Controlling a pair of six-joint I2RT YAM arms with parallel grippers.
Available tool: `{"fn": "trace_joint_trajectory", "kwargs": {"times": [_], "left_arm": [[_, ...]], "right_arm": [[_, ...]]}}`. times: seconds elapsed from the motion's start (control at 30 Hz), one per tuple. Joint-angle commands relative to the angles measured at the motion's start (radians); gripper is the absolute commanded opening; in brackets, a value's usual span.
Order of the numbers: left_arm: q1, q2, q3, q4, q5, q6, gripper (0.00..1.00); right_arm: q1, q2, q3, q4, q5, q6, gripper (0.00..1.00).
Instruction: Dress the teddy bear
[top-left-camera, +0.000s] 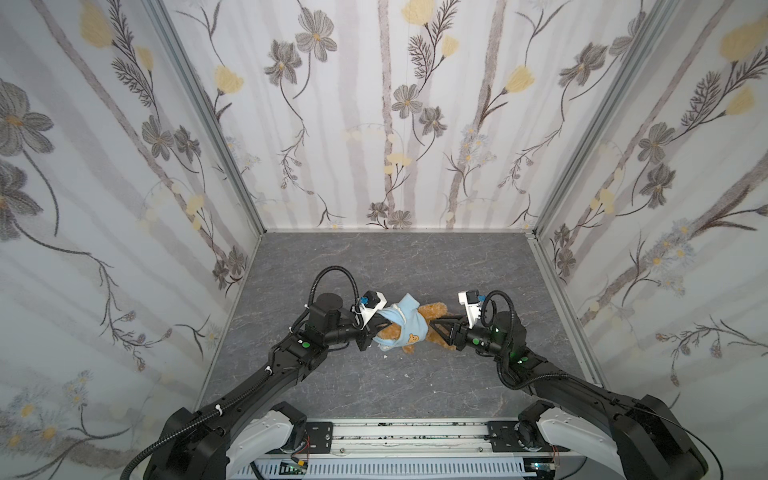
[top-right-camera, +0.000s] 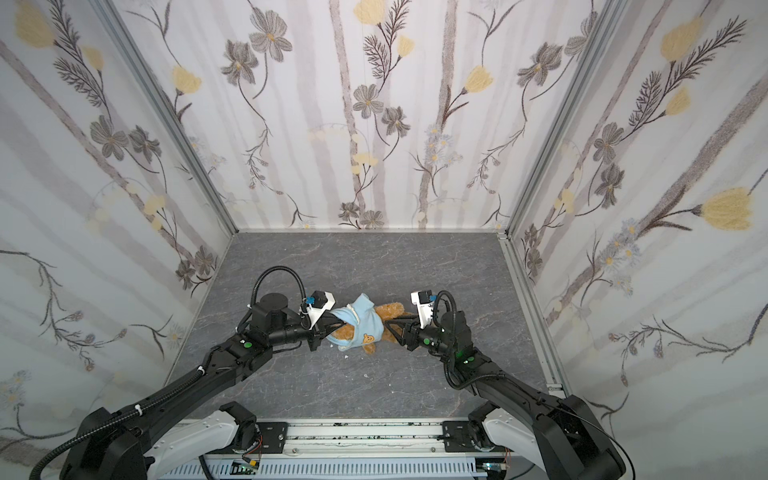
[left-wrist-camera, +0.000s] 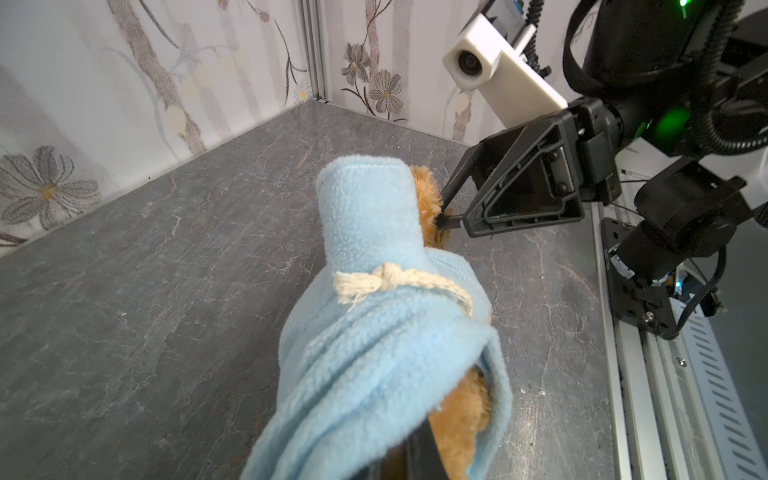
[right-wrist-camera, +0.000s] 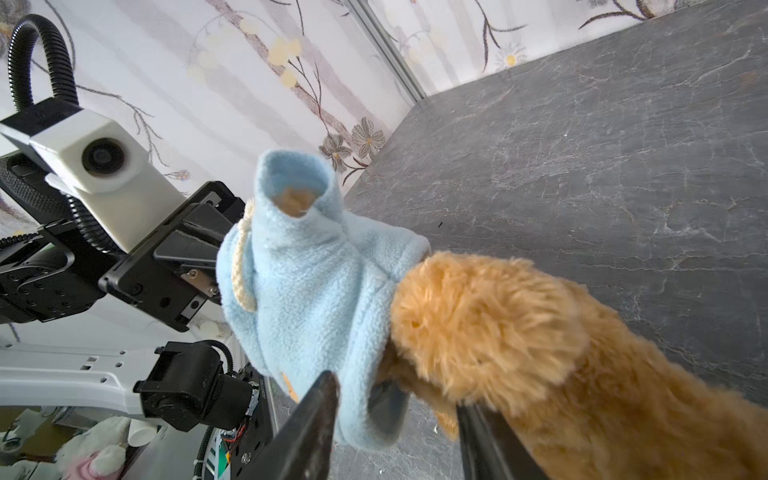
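Note:
The teddy bear (top-left-camera: 435, 311) (top-right-camera: 390, 310) is held up above mid-table, golden-brown and partly inside a light-blue hooded top (top-left-camera: 409, 323) (top-right-camera: 365, 325). My left gripper (top-left-camera: 376, 330) (left-wrist-camera: 415, 457) is shut on the top's fabric beside the bear's head, and the cloth drapes over its fingers. One sleeve (right-wrist-camera: 295, 183) (left-wrist-camera: 365, 199) stands up with a brown paw tip showing inside it. My right gripper (top-left-camera: 432, 326) (right-wrist-camera: 395, 395) is open at the bear's leg end. The top's hem hangs between its fingers and the bear's furry legs (right-wrist-camera: 498, 324) rest against one of them.
The grey marbled table (top-left-camera: 374, 270) is boxed in by floral walls on three sides. A metal rail (top-left-camera: 415, 436) runs along the front edge between the arm bases. Small white specks (top-left-camera: 409, 374) lie just in front of the bear.

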Motion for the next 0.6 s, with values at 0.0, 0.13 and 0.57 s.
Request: {"fn": "trace_joint_trajectory", "kwargs": {"times": [0.0, 0.13, 0.57], "left_arm": [[-0.029, -0.014, -0.017, 0.062, -0.058, 0.128, 0.00], [-0.059, -0.023, -0.021, 0.067, -0.098, 0.144, 0.00], [-0.097, -0.042, -0.034, 0.067, -0.117, 0.173, 0.00]], "right_arm": [[0.015, 0.008, 0.024, -0.003, -0.030, 0.018, 0.45], [0.055, 0.048, 0.074, -0.058, 0.011, 0.038, 0.41], [0.121, 0.122, 0.138, -0.085, 0.151, 0.116, 0.31]]}}
